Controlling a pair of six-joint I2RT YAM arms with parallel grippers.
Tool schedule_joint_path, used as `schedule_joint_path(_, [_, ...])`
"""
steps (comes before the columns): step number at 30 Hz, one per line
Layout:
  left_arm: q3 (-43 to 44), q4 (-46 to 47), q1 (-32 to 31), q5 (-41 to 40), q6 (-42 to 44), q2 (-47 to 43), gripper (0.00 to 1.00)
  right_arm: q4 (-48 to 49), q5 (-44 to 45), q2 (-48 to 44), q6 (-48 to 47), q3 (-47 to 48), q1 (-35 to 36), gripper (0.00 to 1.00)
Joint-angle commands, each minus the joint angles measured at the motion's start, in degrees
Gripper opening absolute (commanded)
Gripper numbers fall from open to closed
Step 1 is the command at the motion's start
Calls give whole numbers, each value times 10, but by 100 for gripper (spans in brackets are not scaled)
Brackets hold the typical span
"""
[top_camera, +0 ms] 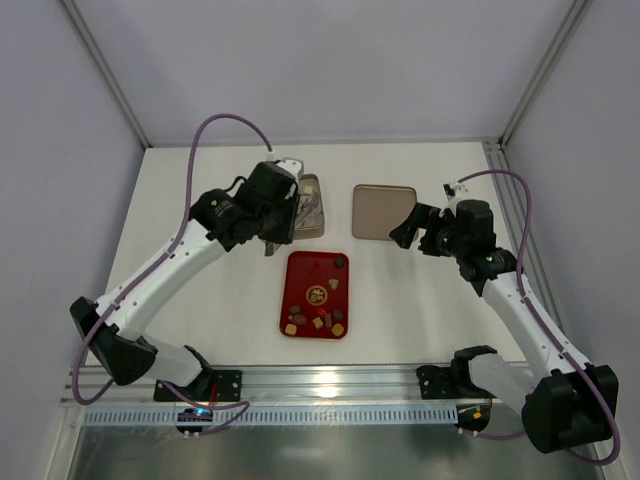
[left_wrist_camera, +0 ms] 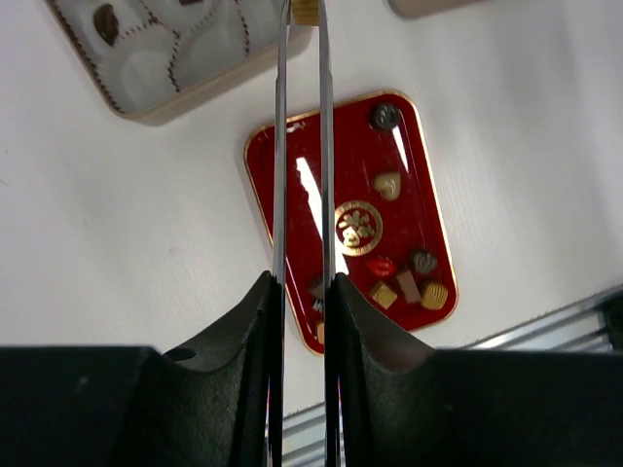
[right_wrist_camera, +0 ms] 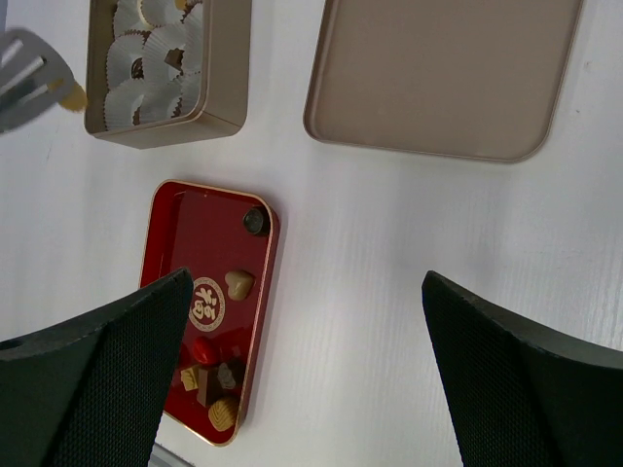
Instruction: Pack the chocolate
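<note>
The chocolate [top_camera: 318, 318] lies as several small brown, tan and dark pieces in a red tray [top_camera: 303, 270]; it also shows in the left wrist view [left_wrist_camera: 409, 285] and the right wrist view [right_wrist_camera: 216, 381]. My left gripper [left_wrist_camera: 302, 282] is shut on thin metal tongs [left_wrist_camera: 280, 146], which pinch one tan chocolate [left_wrist_camera: 305, 12] at their tips, by the edge of the golden tin [left_wrist_camera: 146, 105]. The tongs [right_wrist_camera: 29, 83] and that piece [right_wrist_camera: 73, 97] show beside the tin [right_wrist_camera: 226, 68]. My right gripper [right_wrist_camera: 307, 280] is open and empty above bare table right of the tray.
The tin holds whitish paper cups [right_wrist_camera: 146, 49], a few with a chocolate inside. Its lid [top_camera: 383, 212] lies upside down to the right of the tin. The left gripper [top_camera: 282, 220] hides part of the tin [top_camera: 312, 205]. The right gripper [top_camera: 408, 228] hovers at the lid's right edge.
</note>
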Motion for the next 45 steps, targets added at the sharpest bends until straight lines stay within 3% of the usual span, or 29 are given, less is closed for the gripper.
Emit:
schedule_joint_path(1, [50, 45, 47, 7, 25, 34, 18, 9, 2, 3, -5, 9, 3, 100])
schedule_joint_path(9, [136, 68, 93, 18, 40, 164, 18, 9, 2, 4, -6, 10, 4, 100])
schedule_joint_path(16, [143, 92, 114, 23, 41, 223, 18, 10, 2, 4, -5, 9, 3, 100])
schedule_joint_path(45, [113, 124, 129, 33, 63, 266, 33, 6, 2, 4, -6, 9, 4, 100])
